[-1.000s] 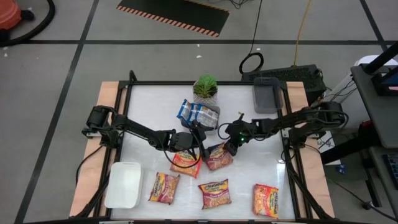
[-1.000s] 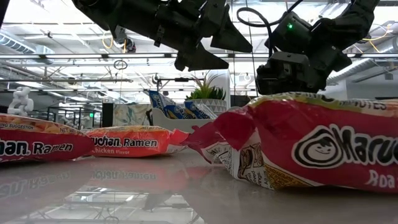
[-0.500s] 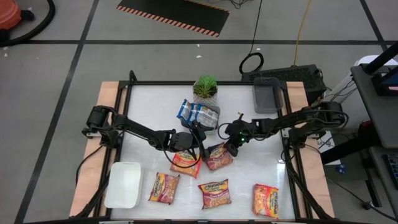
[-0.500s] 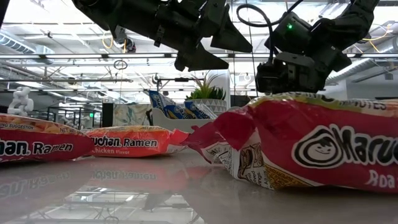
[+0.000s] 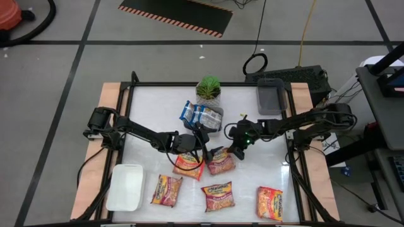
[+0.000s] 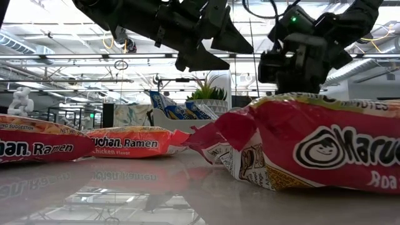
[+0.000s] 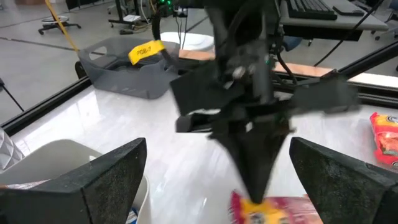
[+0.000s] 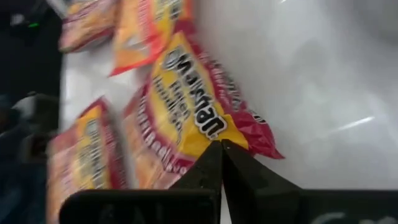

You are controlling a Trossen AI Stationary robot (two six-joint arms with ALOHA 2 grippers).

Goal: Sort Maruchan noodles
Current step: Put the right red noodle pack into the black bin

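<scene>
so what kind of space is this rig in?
Looks like a robotics lab or workshop: bare concrete floor with a hazard-striped mat, loose cables beside the framed table, and exposed ceiling ducting behind.

We see bright overhead light glaring off the glossy white surface (image 5: 151, 120) (the right wrist view smears with blur).

Potted plant (image 5: 209, 89), grey tray (image 5: 271, 96), white tray (image 5: 125, 187) on table (image 5: 151, 110)
</scene>
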